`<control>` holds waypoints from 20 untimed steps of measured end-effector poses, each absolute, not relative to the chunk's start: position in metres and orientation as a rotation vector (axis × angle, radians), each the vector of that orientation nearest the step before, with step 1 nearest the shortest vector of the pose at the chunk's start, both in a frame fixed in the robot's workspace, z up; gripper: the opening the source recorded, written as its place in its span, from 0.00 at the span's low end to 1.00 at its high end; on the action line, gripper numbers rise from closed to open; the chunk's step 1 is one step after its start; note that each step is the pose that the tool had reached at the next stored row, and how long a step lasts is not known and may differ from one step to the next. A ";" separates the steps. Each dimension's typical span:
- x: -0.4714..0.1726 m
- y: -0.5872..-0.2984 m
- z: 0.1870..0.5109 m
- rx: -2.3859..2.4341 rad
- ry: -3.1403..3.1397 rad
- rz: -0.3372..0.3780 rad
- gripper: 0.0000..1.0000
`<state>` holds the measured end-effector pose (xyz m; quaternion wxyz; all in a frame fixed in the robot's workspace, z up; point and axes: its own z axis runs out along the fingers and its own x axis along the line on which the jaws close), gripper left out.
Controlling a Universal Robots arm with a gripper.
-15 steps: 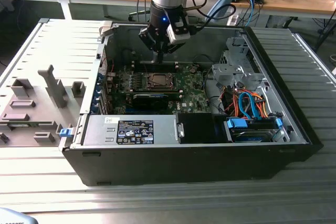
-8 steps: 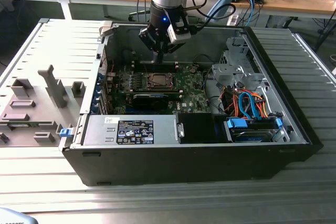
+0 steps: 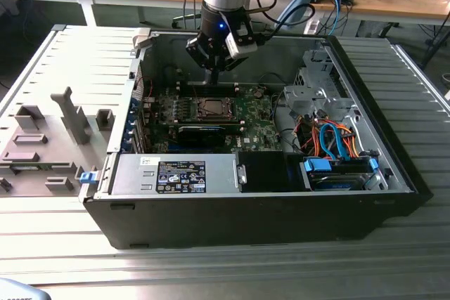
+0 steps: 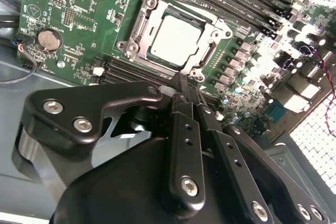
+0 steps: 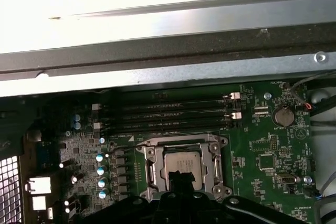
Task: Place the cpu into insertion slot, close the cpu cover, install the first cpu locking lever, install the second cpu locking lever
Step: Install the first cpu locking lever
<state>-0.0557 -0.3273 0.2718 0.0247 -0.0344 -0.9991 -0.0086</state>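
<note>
The cpu (image 4: 176, 39), a dull silver square, lies in the insertion slot (image 3: 210, 109) on the green board (image 4: 79, 30). The cpu cover (image 4: 137, 22), a silver frame, lies flat around the chip, which shows through its window. In the first wrist view the cpu (image 5: 181, 160) sits inside the cover (image 5: 151, 163) too. My gripper (image 4: 185, 80) hangs just above the socket's edge, its black fingers (image 4: 181, 114) shut together with nothing between them. In the exterior view the gripper (image 3: 213, 79) is over the back of the board, slightly behind the socket. I can make out the locking levers.
The board lies inside an open black computer case (image 3: 394, 166). Memory slots (image 5: 168, 116) run beside the socket, and a long black card (image 3: 200, 131) lies in front of it. A drive cage with orange and blue cables (image 3: 330, 138) stands at the exterior view's right. Grey fixtures (image 3: 70, 114) stand outside at its left.
</note>
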 end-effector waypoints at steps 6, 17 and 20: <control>-0.056 -0.327 0.272 -0.069 -3.091 -0.026 0.11; -0.056 -0.327 0.272 -0.017 -3.092 -0.024 0.11; -0.056 -0.327 0.272 -0.017 -3.102 -0.025 0.11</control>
